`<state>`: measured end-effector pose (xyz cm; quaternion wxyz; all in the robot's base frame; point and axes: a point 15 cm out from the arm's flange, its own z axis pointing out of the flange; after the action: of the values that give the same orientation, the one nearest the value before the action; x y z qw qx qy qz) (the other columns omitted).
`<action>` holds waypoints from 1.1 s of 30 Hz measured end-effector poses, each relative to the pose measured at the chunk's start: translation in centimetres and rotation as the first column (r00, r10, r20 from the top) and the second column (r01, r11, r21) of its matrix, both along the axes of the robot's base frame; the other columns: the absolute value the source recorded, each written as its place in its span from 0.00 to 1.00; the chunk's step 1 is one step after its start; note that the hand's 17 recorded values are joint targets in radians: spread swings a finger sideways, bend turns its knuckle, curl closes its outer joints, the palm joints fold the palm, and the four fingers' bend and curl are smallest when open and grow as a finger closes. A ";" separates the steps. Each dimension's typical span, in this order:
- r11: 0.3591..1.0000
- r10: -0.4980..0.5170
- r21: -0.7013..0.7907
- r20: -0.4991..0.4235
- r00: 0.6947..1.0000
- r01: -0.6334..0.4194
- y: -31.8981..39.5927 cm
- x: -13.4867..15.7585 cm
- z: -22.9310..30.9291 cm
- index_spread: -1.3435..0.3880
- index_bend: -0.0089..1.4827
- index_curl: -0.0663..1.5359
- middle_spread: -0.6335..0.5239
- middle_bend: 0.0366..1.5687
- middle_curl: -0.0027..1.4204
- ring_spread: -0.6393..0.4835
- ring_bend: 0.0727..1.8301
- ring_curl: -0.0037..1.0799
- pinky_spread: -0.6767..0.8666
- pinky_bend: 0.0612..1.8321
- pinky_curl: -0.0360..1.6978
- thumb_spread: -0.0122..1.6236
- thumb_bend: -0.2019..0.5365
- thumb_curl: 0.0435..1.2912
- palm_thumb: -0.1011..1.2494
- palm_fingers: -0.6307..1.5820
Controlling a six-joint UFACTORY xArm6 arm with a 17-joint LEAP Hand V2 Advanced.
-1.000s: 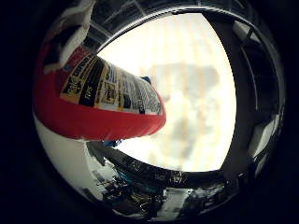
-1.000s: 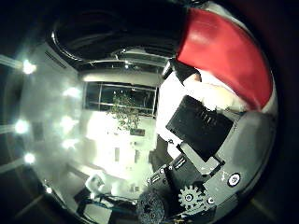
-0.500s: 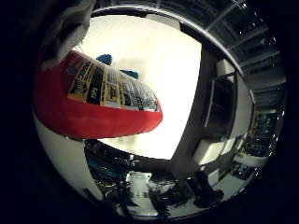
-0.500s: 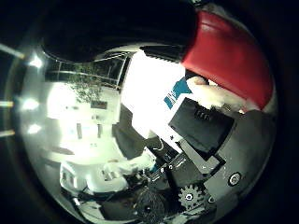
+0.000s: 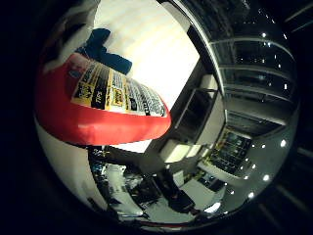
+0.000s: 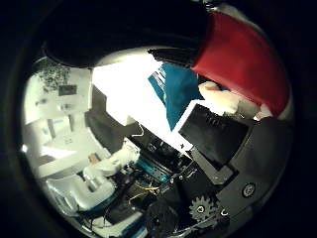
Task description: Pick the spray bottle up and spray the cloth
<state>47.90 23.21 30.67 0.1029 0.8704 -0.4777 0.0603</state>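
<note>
Against my palm sits the red spray bottle (image 5: 98, 115), so close that its body fills much of the little-finger-side view, its yellow-and-black label turned toward the camera. My hand (image 6: 223, 148) is closed round it: in the thumb-side view a black part of me lies across the red body beside a white pad, and the bottle rests nowhere else that I can see, so I judge I am carrying it clear of the white table (image 5: 142, 44). Taking the bottle as my landmark, the teal cloth (image 6: 173, 91) lies beyond it on that table, showing just past the bottle's edge in both views and not touching the bottle. That is the relation my next move hangs on: the cloth is out past the bottle, away from my palm, with open table between. The bottle's long axis seems to run across my palm, though neither view shows its nozzle or trigger, so I cannot tell which way the spray would go; before squeezing I would want the head pointed toward the cloth. As for numbers, I count one spray bottle, one cloth, one table, and one hand round the bottle. Farther beyond the table is only room clutter, shelving and ceiling lights, none of it part of the job.
</note>
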 end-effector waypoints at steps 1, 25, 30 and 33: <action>0.999 0.012 -0.031 0.002 1.000 -0.012 -0.1 0.0 -0.4 0.65 0.76 0.57 0.46 0.88 0.47 0.42 0.81 0.58 0.34 0.53 0.83 0.26 0.24 0.76 0.84 0.81; 0.974 0.062 -0.210 -0.102 0.993 -0.082 1.1 -1.3 -7.6 0.65 0.76 0.57 0.46 0.88 0.47 0.42 0.82 0.57 0.32 0.53 0.83 0.26 0.25 0.76 0.84 0.81; 0.978 0.044 -0.201 -0.091 0.995 -0.062 0.2 -0.6 -7.5 0.65 0.76 0.57 0.46 0.88 0.47 0.42 0.82 0.57 0.32 0.53 0.83 0.26 0.25 0.76 0.84 0.81; 0.980 0.037 -0.191 -0.077 0.996 -0.051 -0.2 -0.2 -6.7 0.65 0.76 0.57 0.46 0.88 0.47 0.42 0.82 0.57 0.32 0.53 0.83 0.26 0.25 0.76 0.84 0.81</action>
<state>47.68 23.02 23.98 0.2025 0.8684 -0.4462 0.0767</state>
